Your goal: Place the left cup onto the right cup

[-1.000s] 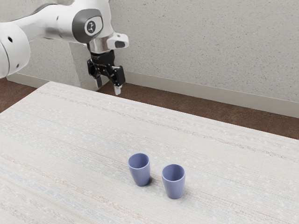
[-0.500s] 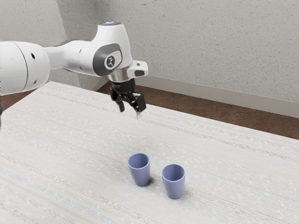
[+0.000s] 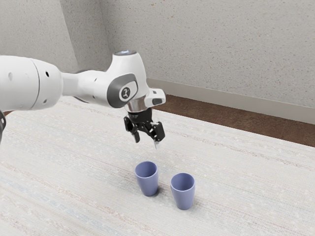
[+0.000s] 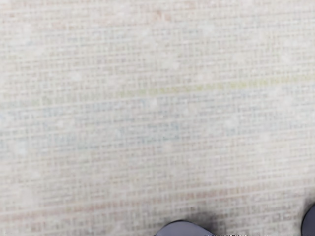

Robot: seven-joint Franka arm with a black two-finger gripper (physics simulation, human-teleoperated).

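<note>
Two blue-grey cups stand upright and close together on the pale table [image 3: 69,162]. The left cup [image 3: 146,178] is toward the exterior view's left, the right cup [image 3: 182,190] beside it, apart from it. My gripper [image 3: 146,141] hangs open and empty in the air just above and slightly behind the left cup. In the wrist view the rim of the left cup [image 4: 183,228] pokes in under the hand, and a sliver of the right cup [image 4: 310,221] shows off to one side.
The table's far edge [image 3: 221,123] runs along a brown floor strip below a grey wall. Open tabletop lies all around the two cups.
My arm has swung from the table's far left corner down and toward the exterior view's right, ending just above the left cup. The cups have stayed put.
</note>
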